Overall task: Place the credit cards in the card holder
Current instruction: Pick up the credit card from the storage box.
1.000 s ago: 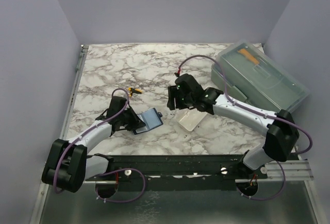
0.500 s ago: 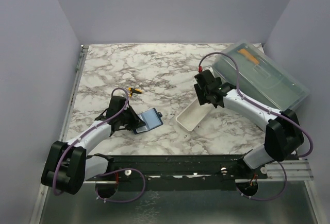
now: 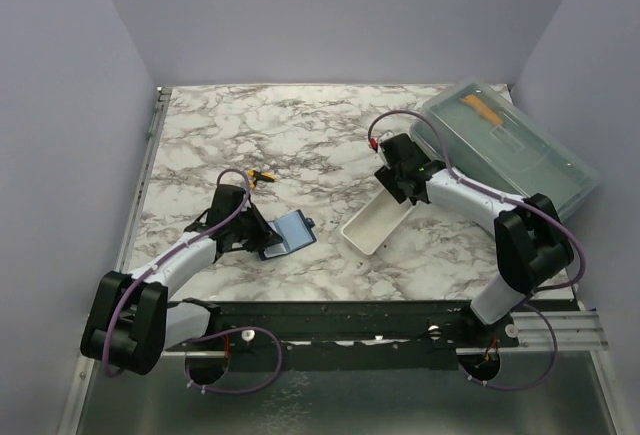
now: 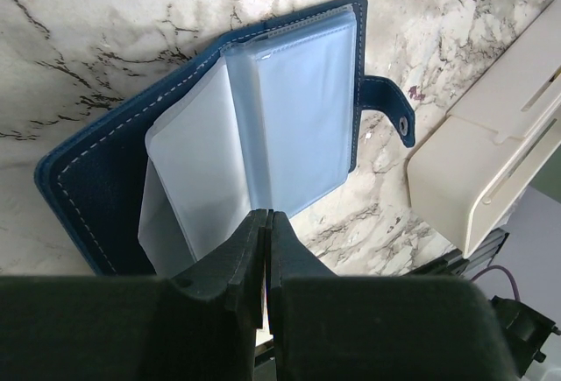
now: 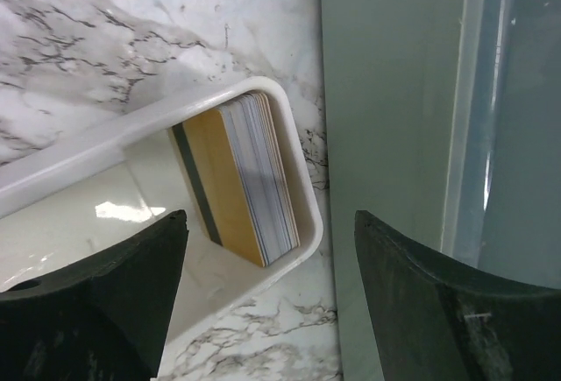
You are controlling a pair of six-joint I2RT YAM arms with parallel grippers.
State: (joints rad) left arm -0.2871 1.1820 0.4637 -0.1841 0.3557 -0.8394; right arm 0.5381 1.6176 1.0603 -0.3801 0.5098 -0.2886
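No writing readable anywhere; card faces too small or edge-on in my views. The card holder [image 4: 219,118] lay open on the marble table [image 3: 280,135] front-left - navy leather-look cover, pale stitching, snap tab sticking out on one side, clear plastic sleeves fanned up inside. My left gripper [image 4: 266,223] had its jaws pressed together, tips right at the near edge of the sleeves; I couldn't tell whether a sleeve was pinched between them. The credit cards [image 5: 250,175] stood on edge as a stack in one end of the white tray [image 5: 88,149], a golden-tan face outward, a dark card against it, pale grey edges behind. My right gripper [image 5: 267,223] hung over that end with jaws spread wide, holding nothing, fingers [image 5: 105,302] apart on either side of the stack in its own view. The tray was glossy, rounded-cornered plastic, lying just beside the grey-green translucent box [image 3: 510,155], which crowded the right side. An orange strip [image 3: 482,108] showed in the box. A tiny yellow-and-black object [image 3: 263,177] sat on the table behind the holder, apart from it.
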